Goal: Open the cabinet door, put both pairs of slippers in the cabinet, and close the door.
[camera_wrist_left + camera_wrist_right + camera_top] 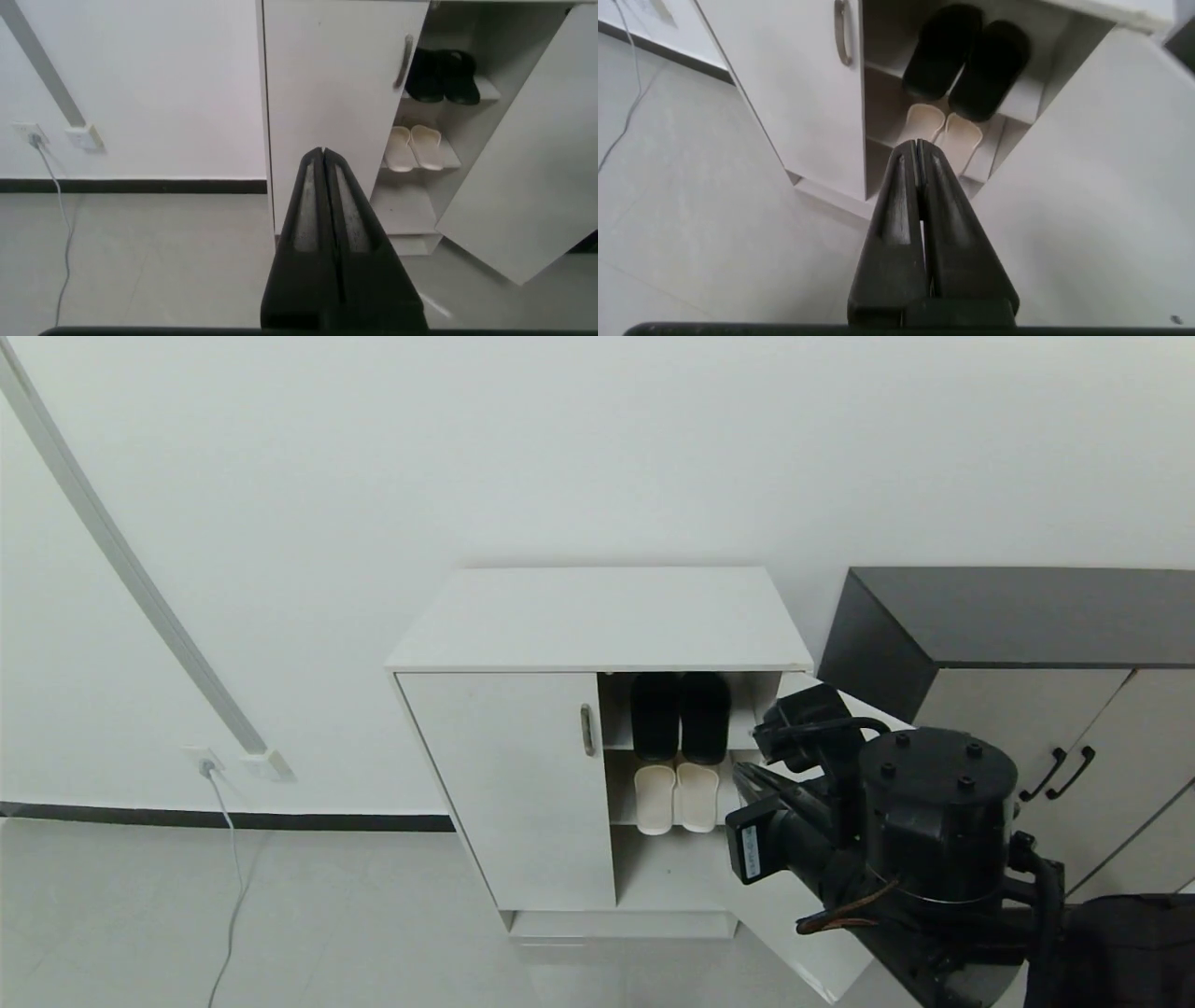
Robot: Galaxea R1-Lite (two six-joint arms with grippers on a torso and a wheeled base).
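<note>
Inside white wooden cabinet (597,616), black slipper pair (680,714) and cream slipper pair (676,796) sat shelved; left gripper (322,159), right gripper (917,151) clenched empty; open door (528,159) likely wanted pushing shut.

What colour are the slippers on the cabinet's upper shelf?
Black. The upper pair of slippers shows best in the right wrist view.

White cabinet (597,616), black slippers (680,717) on upper shelf (616,735), white slippers (676,796) on middle shelf (620,810)
</note>
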